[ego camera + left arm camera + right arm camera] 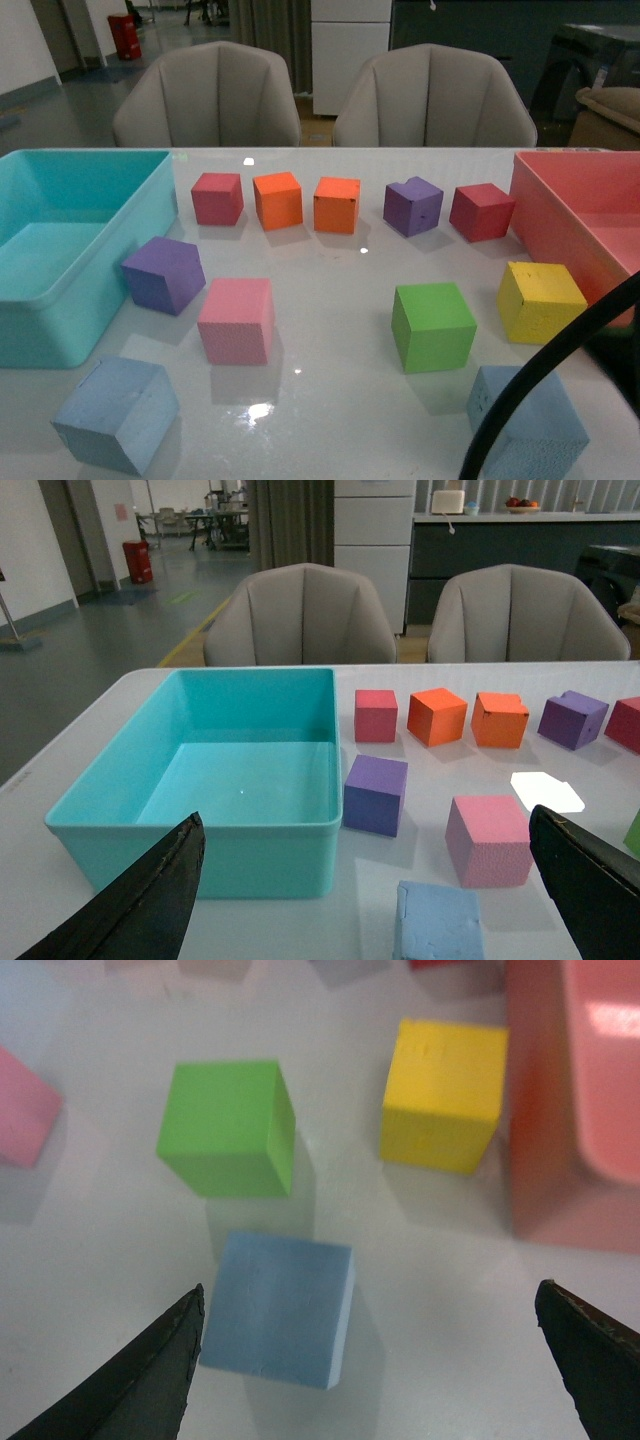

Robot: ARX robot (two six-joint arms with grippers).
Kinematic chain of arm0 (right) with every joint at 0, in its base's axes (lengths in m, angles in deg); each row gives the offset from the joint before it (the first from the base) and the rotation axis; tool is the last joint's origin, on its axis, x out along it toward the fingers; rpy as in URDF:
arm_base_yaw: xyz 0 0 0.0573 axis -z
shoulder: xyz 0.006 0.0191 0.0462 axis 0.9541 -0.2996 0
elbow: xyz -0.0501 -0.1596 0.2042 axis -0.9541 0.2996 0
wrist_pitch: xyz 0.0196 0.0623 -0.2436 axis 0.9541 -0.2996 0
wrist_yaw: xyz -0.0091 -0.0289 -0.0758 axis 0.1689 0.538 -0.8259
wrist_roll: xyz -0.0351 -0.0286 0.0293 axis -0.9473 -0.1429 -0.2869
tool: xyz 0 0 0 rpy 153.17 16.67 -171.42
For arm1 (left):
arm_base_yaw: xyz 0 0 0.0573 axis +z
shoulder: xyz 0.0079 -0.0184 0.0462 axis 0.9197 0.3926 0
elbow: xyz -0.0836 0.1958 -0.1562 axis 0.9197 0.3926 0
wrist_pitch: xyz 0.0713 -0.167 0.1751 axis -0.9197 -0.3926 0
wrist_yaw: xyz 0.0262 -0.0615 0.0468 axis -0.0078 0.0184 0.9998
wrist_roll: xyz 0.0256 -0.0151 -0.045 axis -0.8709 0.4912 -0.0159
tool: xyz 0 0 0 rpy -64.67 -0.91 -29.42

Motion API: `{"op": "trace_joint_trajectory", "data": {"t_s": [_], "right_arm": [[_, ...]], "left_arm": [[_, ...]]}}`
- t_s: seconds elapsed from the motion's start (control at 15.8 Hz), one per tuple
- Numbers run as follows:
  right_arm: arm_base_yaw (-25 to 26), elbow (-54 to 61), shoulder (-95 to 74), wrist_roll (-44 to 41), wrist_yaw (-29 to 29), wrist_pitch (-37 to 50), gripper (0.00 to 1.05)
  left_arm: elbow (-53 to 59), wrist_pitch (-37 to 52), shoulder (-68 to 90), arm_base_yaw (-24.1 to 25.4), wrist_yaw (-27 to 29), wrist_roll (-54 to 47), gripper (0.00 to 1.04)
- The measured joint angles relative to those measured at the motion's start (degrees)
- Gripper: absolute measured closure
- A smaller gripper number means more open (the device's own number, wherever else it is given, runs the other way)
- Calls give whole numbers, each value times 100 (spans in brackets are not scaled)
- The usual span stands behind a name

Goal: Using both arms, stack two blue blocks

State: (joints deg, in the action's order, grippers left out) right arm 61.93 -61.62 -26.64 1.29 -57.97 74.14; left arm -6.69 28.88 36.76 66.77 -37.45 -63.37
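Two pale blue blocks lie on the white table near its front edge. One blue block (116, 414) is at the front left; it also shows in the left wrist view (438, 923), below the pink cube. The other blue block (528, 423) is at the front right, partly behind a black cable (545, 365); it shows in the right wrist view (279, 1308). My left gripper (370, 900) is open and is held back from its block. My right gripper (370, 1365) is open above the table, with its block close to one fingertip (165, 1370). Neither gripper shows in the front view.
A teal bin (70, 240) stands at the left and a pink tray (585, 215) at the right. A purple cube (163, 274), pink cube (236, 320), green cube (432, 326) and yellow cube (540, 301) sit mid-table. Several red, orange and purple cubes line the back.
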Motion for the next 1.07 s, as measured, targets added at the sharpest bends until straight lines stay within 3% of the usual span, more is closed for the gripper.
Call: {"op": "trace_joint_trajectory", "data": {"t_s": [0.63,1.07], "right_arm": [[-632,-870,-1827,955,-83,-214,6],[-730,-1279,-2846,992,-286,-74,6]], "left_arm": [[0,0,0,0,0,-2,7],[0,0,0,0,0,0,7]]}}
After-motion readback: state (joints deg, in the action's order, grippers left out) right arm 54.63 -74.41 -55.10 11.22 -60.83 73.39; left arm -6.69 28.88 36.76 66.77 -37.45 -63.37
